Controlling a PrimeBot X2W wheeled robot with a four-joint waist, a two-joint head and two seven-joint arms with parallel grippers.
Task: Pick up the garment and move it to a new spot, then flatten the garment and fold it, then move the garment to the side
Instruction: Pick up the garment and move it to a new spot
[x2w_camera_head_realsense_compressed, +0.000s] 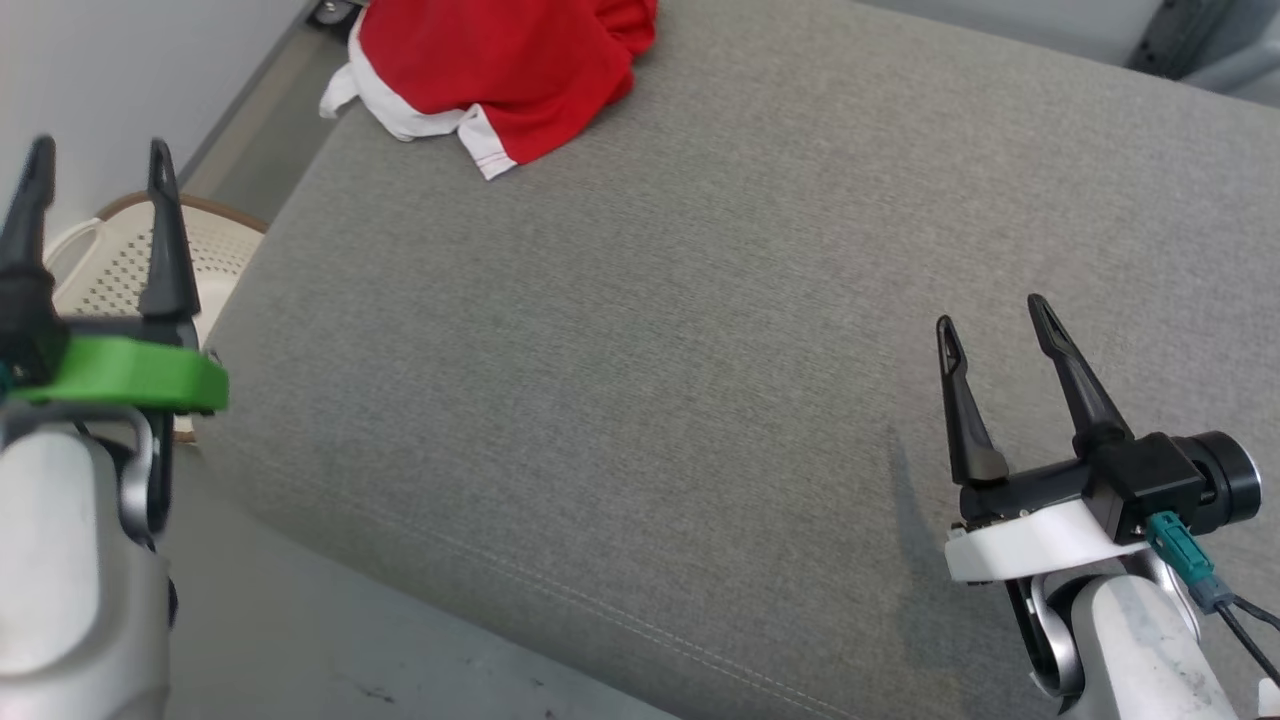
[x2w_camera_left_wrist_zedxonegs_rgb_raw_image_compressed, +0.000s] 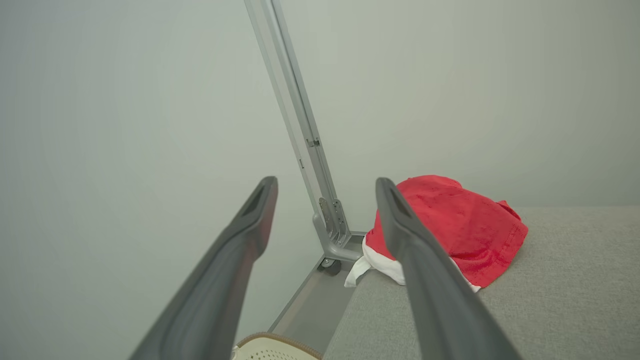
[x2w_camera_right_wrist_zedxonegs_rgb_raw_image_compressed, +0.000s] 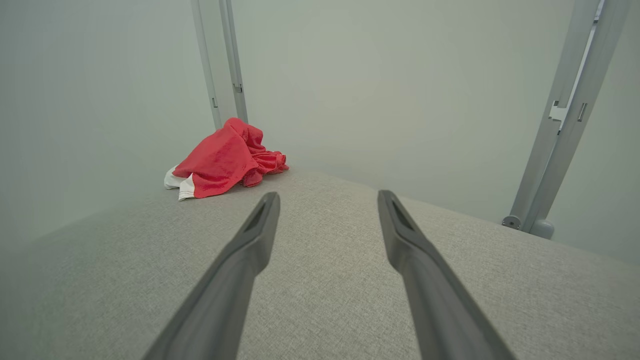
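Observation:
The garment (x2w_camera_head_realsense_compressed: 500, 70) is a crumpled red piece with white trim, lying at the far left corner of the grey cushioned surface (x2w_camera_head_realsense_compressed: 650, 350). The left wrist view shows the garment (x2w_camera_left_wrist_zedxonegs_rgb_raw_image_compressed: 455, 230) just past my right finger, and in the right wrist view the garment (x2w_camera_right_wrist_zedxonegs_rgb_raw_image_compressed: 225, 160) is far off at upper left. My left gripper (x2w_camera_head_realsense_compressed: 98, 160) is open with nothing in it, hovering off the surface's left edge over a basket. My right gripper (x2w_camera_head_realsense_compressed: 990, 315) stands open and empty above the near right part of the surface, far from the garment.
A cream perforated basket (x2w_camera_head_realsense_compressed: 110, 260) with a brown rim sits on the floor left of the surface, below my left gripper. Grey metal frame posts (x2w_camera_left_wrist_zedxonegs_rgb_raw_image_compressed: 305, 135) rise behind the surface against a pale wall, and another post (x2w_camera_right_wrist_zedxonegs_rgb_raw_image_compressed: 565, 115) stands at the right.

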